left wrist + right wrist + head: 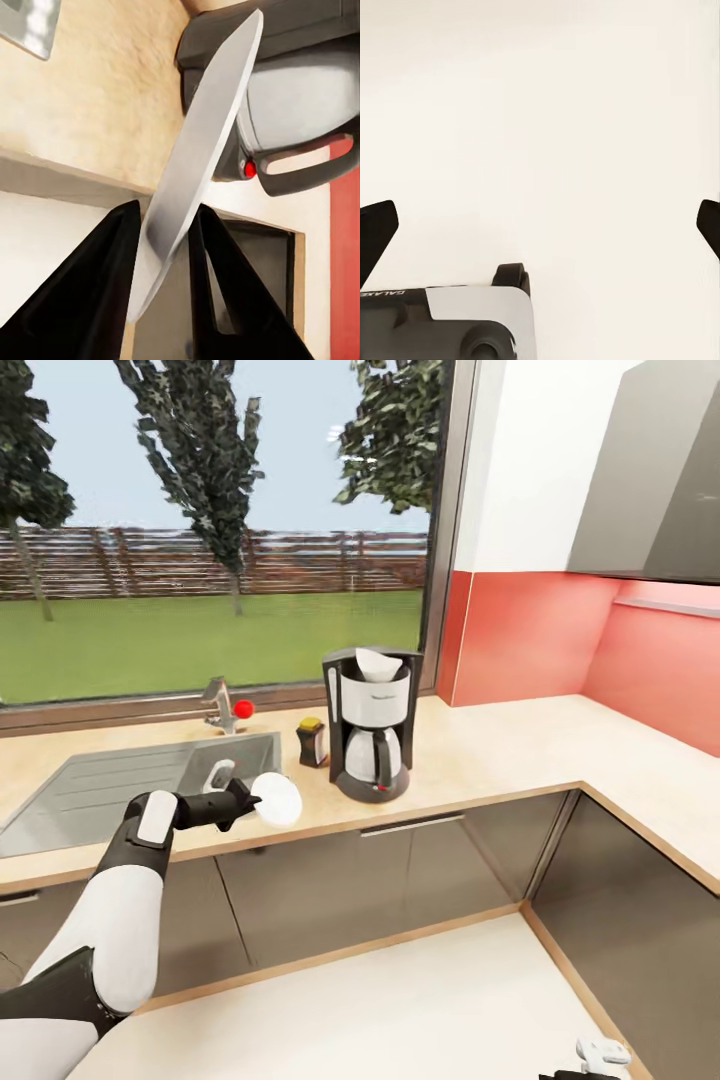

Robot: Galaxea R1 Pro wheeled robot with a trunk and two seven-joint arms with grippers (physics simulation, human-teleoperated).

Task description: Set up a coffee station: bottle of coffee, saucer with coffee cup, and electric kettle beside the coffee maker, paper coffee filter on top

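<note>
On the tabletop the coffee maker was seen with a paper filter already on top and a bottle of coffee just beside it. The saucer was gripped edgewise by the left hand, held over the tabletop edge near the maker. The right hand was spread wide, holding nothing. Saucer placement, cup and kettle were judged outstanding.

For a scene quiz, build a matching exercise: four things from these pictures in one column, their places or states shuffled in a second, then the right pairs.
Things:
1. saucer
2. paper coffee filter
3. bottle of coffee
4. right end effector

Places or states:
A. on the countertop, between sink and coffee maker
B. open over a pale surface
C. on top of the coffee maker
D. clamped in the left end effector

Pairs: 1-D, 2-C, 3-A, 4-B
</note>
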